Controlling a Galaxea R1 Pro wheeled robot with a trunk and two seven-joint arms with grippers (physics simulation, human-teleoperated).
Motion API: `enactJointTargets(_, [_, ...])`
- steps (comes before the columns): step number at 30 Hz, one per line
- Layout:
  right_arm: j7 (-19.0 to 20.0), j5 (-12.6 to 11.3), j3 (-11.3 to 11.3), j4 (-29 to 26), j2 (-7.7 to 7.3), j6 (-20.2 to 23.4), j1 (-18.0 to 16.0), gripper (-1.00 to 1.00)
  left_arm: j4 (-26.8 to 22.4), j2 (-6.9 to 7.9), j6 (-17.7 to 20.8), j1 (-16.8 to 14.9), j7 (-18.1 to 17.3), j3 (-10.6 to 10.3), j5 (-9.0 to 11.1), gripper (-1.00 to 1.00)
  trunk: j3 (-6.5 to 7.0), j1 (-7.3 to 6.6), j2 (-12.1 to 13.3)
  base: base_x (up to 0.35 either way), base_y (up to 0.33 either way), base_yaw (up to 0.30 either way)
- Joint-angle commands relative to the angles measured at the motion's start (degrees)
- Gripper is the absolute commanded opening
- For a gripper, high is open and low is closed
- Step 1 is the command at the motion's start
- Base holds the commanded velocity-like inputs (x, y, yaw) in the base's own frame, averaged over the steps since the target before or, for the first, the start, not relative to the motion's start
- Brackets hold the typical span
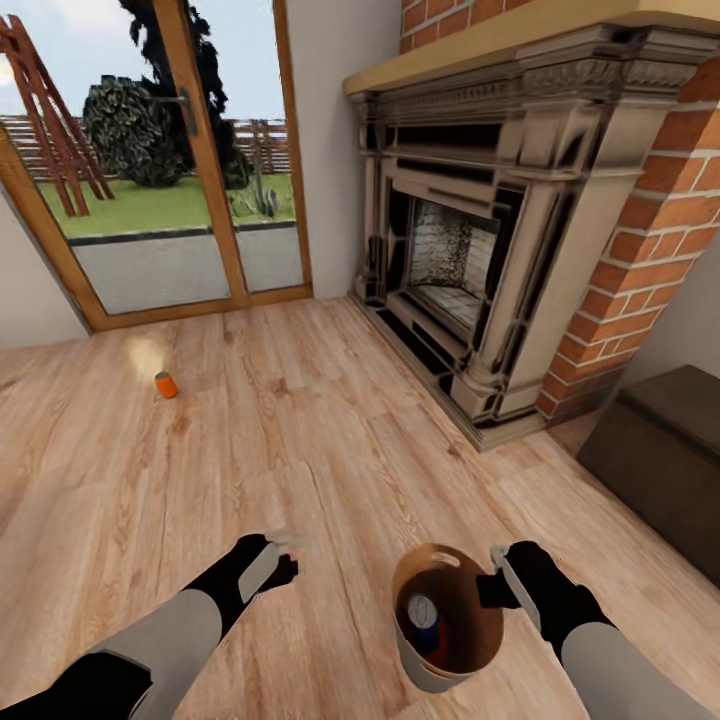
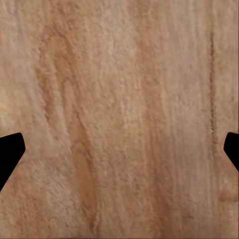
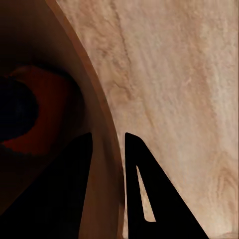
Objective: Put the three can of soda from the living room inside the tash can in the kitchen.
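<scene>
On the left of the head view, 1 orange can (image 1: 165,384) lies alone on the wood floor (image 1: 330,440), well apart from the robot and near the glass door (image 1: 190,160). Closer, the left tool (image 1: 272,562) hangs over bare planks; in the left wrist view its fingers (image 2: 11,152) stand wide apart with nothing between them. To the right, the trash can (image 1: 478,640) is held off the floor by the right tool (image 1: 497,580), whose fingers are clamped on the rim, 1 inside the wall and 1 outside (the right wrist view shows this well). Inside the bin a dark blue can (image 1: 424,614) rests on something orange-red; I judge it is the second orange can. So the step in hand is fetching the last can. The next move calls for driving toward it, then lowering the free left tool around its body.
</scene>
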Motion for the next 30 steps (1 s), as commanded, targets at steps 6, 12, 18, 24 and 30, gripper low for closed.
enactJointTargets(6, [0.3,-1.6,0.0,0.9,0.05,-0.8,0.0,-1.0,0.1,0.03,-1.6,0.1,-0.3,0.0,-0.1,1.0,-0.26,-0.01,0.0,0.104,0.282,0.258])
enactJointTargets(12, [0.3,-1.7,-0.1,2.7,0.0,-0.9,0.0,-1.0,0.1,0.05,-2.0,0.1,-1.0,-0.1,-0.2,1.0,-0.59,-0.01,0.0,0.104,0.299,0.244])
enactJointTargets(18, [0.3,-1.7,-0.1,3.0,-0.34,-2.2,0.0,-1.0,0.1,0.05,-2.1,0.1,-1.5,-0.1,0.0,1.0,-0.93,-0.01,0.0,0.16,0.296,0.233])
enactJointTargets(24, [0.5,-1.7,0.0,3.1,-1.04,-6.7,0.7,-1.0,0.2,0.02,-3.0,0.1,-1.6,-0.1,-0.2,1.0,-1.05,-0.01,0.0,0.275,0.102,0.068])
enactJointTargets(30, [0.7,-1.6,0.0,3.1,-1.86,-8.8,1.8,-1.0,0.2,-0.03,-3.6,0.1,-1.7,-0.2,-0.4,1.0,-1.07,-0.01,0.0,0.325,-0.03,0.009])
